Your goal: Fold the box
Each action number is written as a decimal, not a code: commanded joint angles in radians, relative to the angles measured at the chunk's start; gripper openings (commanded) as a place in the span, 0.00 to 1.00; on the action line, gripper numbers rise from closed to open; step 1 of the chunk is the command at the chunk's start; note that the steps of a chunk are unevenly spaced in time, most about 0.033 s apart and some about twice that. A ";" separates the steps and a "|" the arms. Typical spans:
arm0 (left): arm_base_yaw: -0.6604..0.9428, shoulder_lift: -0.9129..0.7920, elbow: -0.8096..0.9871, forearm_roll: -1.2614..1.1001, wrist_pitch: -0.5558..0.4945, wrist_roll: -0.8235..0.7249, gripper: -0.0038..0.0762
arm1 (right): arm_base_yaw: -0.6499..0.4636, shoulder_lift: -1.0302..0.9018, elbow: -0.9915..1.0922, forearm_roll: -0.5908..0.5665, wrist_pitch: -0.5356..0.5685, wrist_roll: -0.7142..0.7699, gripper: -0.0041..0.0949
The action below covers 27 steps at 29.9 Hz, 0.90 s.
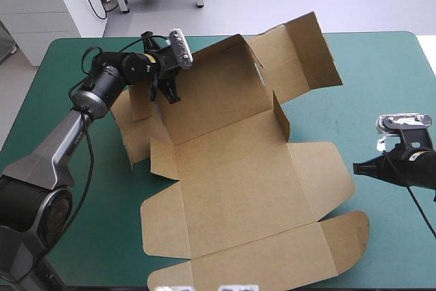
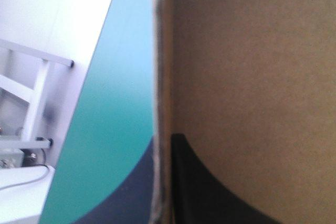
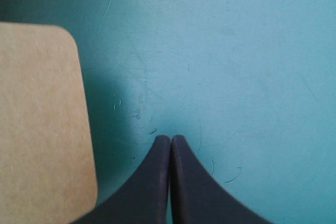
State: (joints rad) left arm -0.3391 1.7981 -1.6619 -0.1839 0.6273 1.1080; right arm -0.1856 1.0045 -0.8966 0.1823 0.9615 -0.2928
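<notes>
The left gripper [image 2: 164,153] is clamping the cut brown cardboard box's [image 2: 252,77] edge, at 11 o'clock. The right gripper [image 3: 170,140], at 3 o'clock, has its fingers pressed together, empty.

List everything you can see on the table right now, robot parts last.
box: 1, brown, middle of the table; near panels lie flat, far panels and a side wall stand raised.
table cover: 1, teal-green, under the box, bare on the right side.
left gripper: 1, black, at the box's far-left corner, shut on a raised edge of the board, one finger on each side.
right gripper: 1, black, fingers shut and holding nothing, over bare cover at the table's right, beside a rounded flap of the box and apart from it.
</notes>
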 commanded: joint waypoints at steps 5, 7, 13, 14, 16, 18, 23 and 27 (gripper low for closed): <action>-0.168 -0.049 -0.040 0.148 -0.199 0.007 0.04 | -0.006 -0.016 -0.026 0.011 -0.058 0.000 0.02; -0.218 -0.049 -0.040 0.203 -0.207 0.007 0.04 | -0.006 -0.016 -0.026 0.011 -0.058 0.000 0.02; -0.343 -0.049 -0.040 0.395 -0.191 -0.116 0.04 | -0.006 -0.016 -0.029 0.015 -0.060 0.003 0.02; -0.357 -0.049 -0.040 0.441 -0.191 -0.166 0.04 | -0.006 -0.016 -0.029 0.015 -0.060 0.003 0.02; -0.390 -0.049 -0.040 0.561 -0.183 -0.308 0.04 | -0.006 -0.016 -0.036 0.015 -0.060 0.006 0.02; -0.425 -0.049 -0.040 0.709 -0.164 -0.460 0.04 | -0.006 -0.016 -0.042 0.015 -0.060 0.006 0.02; -0.507 -0.049 -0.040 1.162 -0.083 -0.905 0.04 | -0.006 -0.016 -0.089 0.030 -0.052 0.015 0.02; -0.548 -0.049 -0.040 1.297 -0.012 -1.008 0.04 | -0.006 -0.016 -0.126 0.057 -0.050 0.015 0.02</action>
State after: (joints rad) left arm -0.8602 1.8031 -1.6622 0.9845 0.6162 0.2081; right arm -0.1856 1.0045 -0.9658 0.2082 0.9513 -0.2784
